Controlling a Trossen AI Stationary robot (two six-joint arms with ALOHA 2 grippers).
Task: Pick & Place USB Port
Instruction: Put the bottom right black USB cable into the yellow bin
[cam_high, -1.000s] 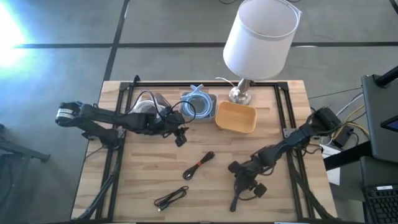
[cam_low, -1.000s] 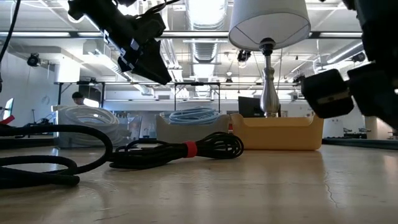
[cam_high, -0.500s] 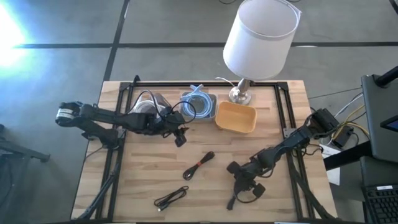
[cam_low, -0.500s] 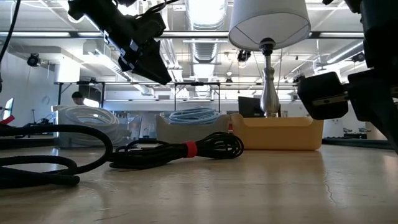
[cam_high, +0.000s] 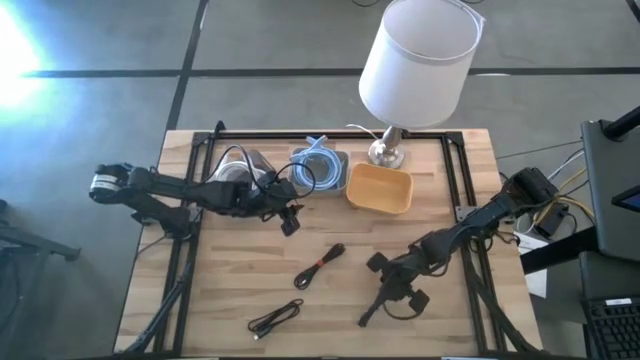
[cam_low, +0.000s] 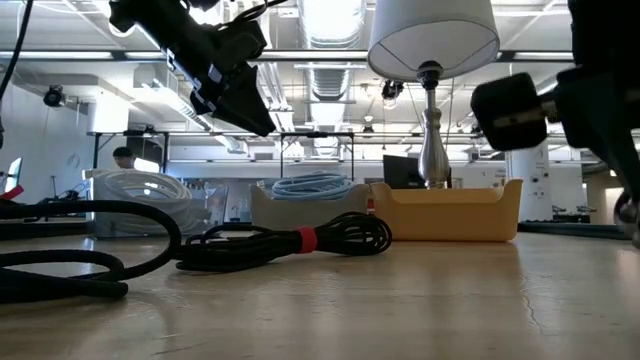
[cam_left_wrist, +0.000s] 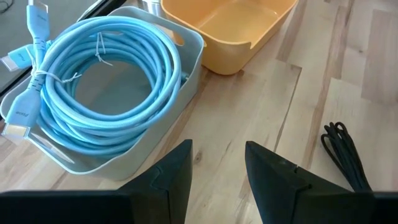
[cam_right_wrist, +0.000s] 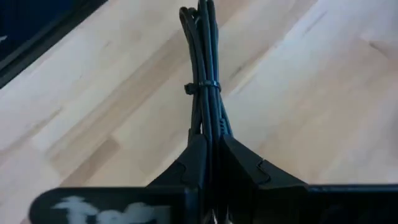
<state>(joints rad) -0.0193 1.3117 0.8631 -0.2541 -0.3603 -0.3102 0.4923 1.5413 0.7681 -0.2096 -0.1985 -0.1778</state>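
Note:
My right gripper (cam_high: 388, 296) (cam_right_wrist: 208, 142) is shut on a black USB cable bundle (cam_high: 372, 312) near the table's front right. A thin tie (cam_right_wrist: 203, 87) binds the bundle. My left gripper (cam_high: 290, 222) (cam_left_wrist: 217, 171) hangs open above the table's middle left, close to a grey bin (cam_left_wrist: 180, 93) that holds a coiled blue cable (cam_left_wrist: 99, 81). An empty yellow bin (cam_high: 380, 188) stands to the right of the grey one. Two more black bundles lie on the wood, one with a red tie (cam_high: 320, 267) and one near the front edge (cam_high: 275, 320). My right gripper pinches one end of the black bundle (cam_right_wrist: 208, 127) between its two fingers, which run along the bundle. The fingers slant down from the table's right. The bundle sticks out past the fingertips toward the front left (cam_high: 364, 321). Whether its free end touches the wood I cannot tell.
A lamp with a white shade (cam_high: 418, 60) stands on its metal foot (cam_high: 386, 153) at the back, behind the yellow bin. A coil of white cable and thick black cables (cam_low: 90, 245) lie at the left. A black frame (cam_high: 455, 180) runs around the tabletop.
My right gripper has shut on the black bundle and risen a little, drawing back toward the table's far side. The bundle's free end has swung toward the left. My left arm has kept still.

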